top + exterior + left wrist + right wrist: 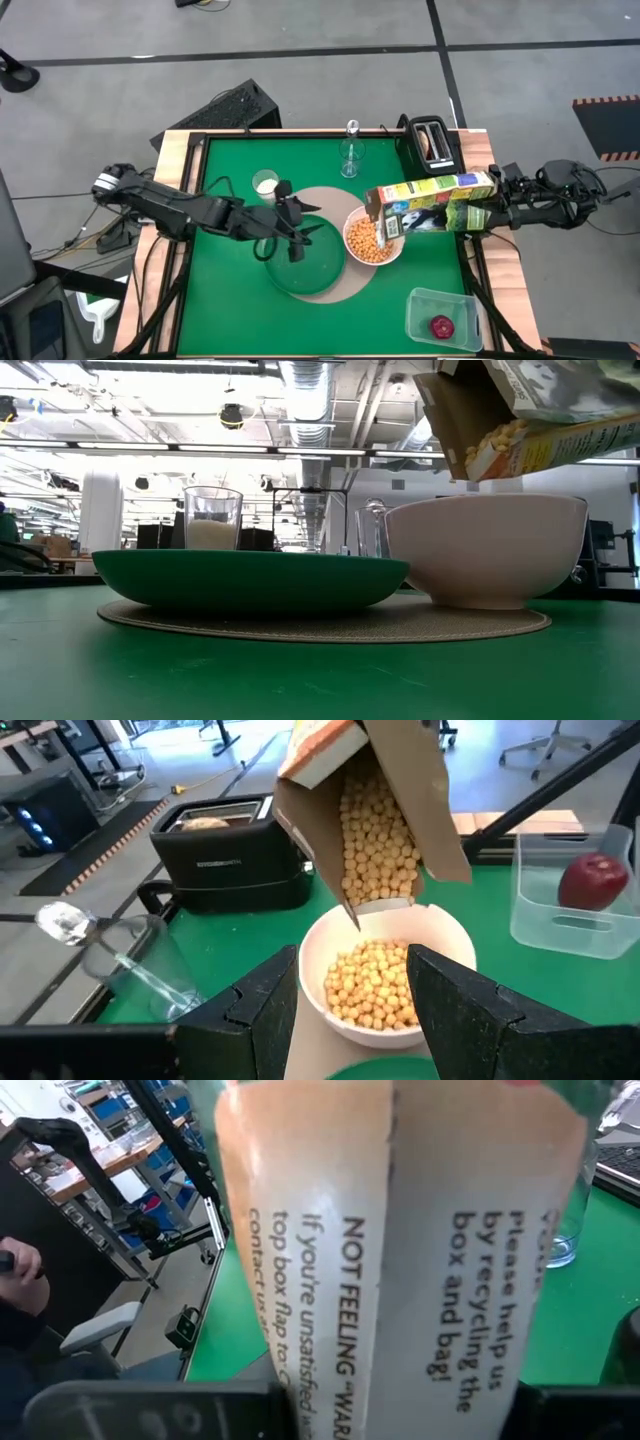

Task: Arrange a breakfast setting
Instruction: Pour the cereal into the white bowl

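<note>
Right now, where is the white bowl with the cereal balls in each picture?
High view: the white bowl sits right of centre on the round tan mat, under the cereal box.
Low view: the bowl stands right of centre, box mouth above.
Left wrist view: it is low centre, cereal pouring in.
Right wrist view: not in it; the box fills it.
Shared landmark: the cereal box.

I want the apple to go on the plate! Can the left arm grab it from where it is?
Probably not easily. The apple sits in a clear tub at the table's near right corner, while the left fingers hang open over the green plate. The bowl and the tilted cereal box lie roughly between.
</note>
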